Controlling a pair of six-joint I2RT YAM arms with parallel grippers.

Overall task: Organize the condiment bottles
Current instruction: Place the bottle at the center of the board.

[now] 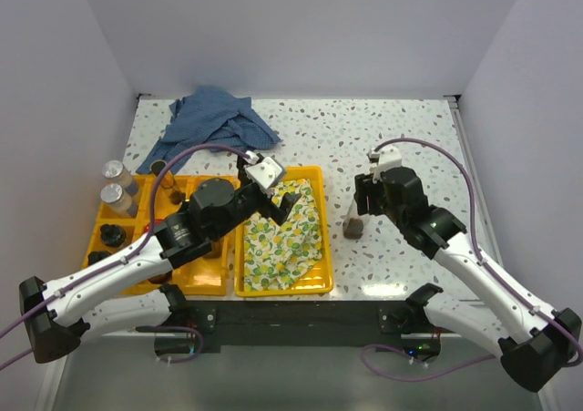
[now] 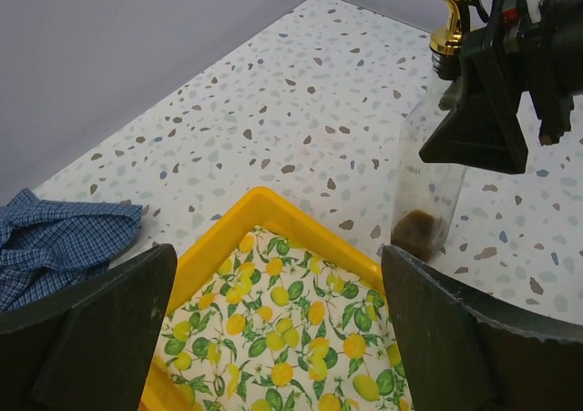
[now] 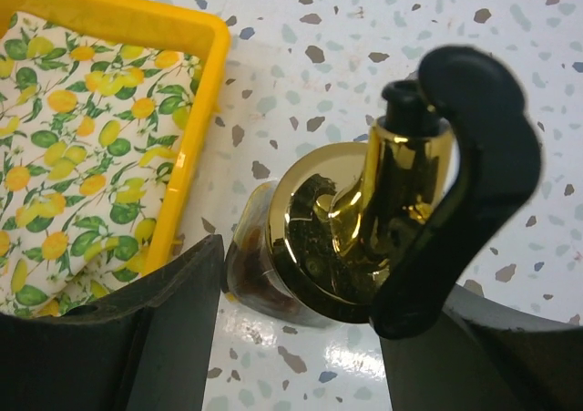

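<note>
So here's what we've got. A speckled terrazzo tabletop (image 1: 410, 138) fills most of the top view. At its lower left, two yellow trays sit side by side: a compartment tray (image 1: 202, 282) on the left and a plain tray (image 1: 326, 247) to its right. The plain one is lined with a lemon-print cloth (image 1: 282, 238). A crumpled blue checked cloth (image 1: 214, 119) lies at upper left, just beyond the trays.

The left gripper (image 2: 278, 274) hangs over the upper end of the plain tray, jaws spread wide with nothing between them. The right gripper (image 1: 360, 212), right of centre, is clenched around the top of a clear glass bottle (image 3: 310, 238) with a gold pourer. We see that bottle standing on the bare tabletop just right of the plain tray's right edge. It's outside the tray and has a bit of dark stuff in the bottom.

Smaller bits: two grey-capped shakers (image 1: 116, 195) at the compartment tray's upper left corner, and a dark jar (image 1: 112, 235) in a compartment just below them. We can't tell if the upper shaker is inside the tray.
</note>
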